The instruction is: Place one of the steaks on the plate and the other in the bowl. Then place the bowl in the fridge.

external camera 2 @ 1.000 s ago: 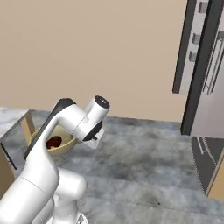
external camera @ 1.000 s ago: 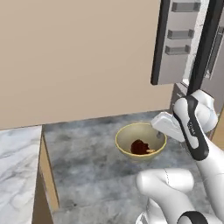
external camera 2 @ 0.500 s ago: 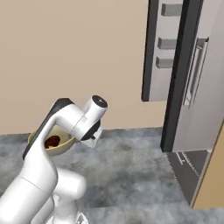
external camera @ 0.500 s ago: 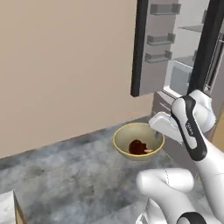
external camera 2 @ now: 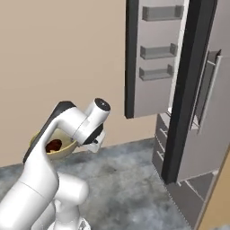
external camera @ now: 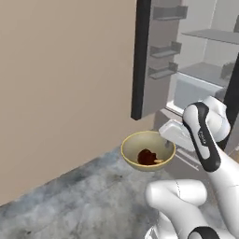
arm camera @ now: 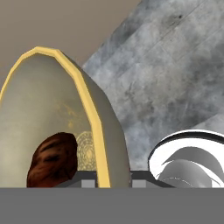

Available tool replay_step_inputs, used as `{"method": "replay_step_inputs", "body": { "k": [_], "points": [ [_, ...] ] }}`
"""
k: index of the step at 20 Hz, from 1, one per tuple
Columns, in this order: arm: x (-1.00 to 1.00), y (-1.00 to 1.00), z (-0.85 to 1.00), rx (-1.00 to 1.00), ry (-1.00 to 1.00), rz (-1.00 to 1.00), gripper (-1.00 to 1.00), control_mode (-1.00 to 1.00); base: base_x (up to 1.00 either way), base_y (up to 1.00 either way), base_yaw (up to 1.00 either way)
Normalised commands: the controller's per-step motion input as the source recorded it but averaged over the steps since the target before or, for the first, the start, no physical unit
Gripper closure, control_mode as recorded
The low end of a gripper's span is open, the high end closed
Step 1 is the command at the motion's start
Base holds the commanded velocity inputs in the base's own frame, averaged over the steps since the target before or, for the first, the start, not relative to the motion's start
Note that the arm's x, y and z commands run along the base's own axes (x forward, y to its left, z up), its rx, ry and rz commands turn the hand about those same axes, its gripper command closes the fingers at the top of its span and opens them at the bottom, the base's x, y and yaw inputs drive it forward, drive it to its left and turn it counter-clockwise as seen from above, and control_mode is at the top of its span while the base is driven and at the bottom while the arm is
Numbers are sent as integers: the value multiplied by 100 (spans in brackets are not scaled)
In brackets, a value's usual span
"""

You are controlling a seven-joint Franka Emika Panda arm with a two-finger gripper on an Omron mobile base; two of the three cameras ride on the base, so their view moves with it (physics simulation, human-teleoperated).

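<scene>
Bowl [external camera: 147, 150], one, tan-yellow, is carried above the grey floor, jaws of the gripper [external camera: 169, 138] clamped on its rim at 3 o'clock. One dark reddish-brown steak [external camera: 147, 157] lies inside. Fridge [external camera: 200, 70] stands at 2 o'clock, both doors swung open, three door bins [external camera 2: 161, 42] visible.

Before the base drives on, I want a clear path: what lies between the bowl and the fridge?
In the left base view, only bare grey floor and air lie between the held bowl and the open fridge; one open door hangs above the bowl.
</scene>
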Motion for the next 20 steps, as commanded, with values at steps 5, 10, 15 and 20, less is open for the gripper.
{"method": "replay_step_inputs", "body": {
  "k": [5, 10, 15, 20],
  "points": [
    [0, 0, 0, 0, 0, 0, 100, 100, 68, 24, -45],
    [0, 0, 0, 0, 0, 0, 100, 100, 32, 6, -61],
    [0, 0, 0, 0, 0, 0, 100, 100, 10, 42, -61],
    [0, 0, 0, 0, 0, 0, 100, 100, 25, 95, -51]
  ]
}}
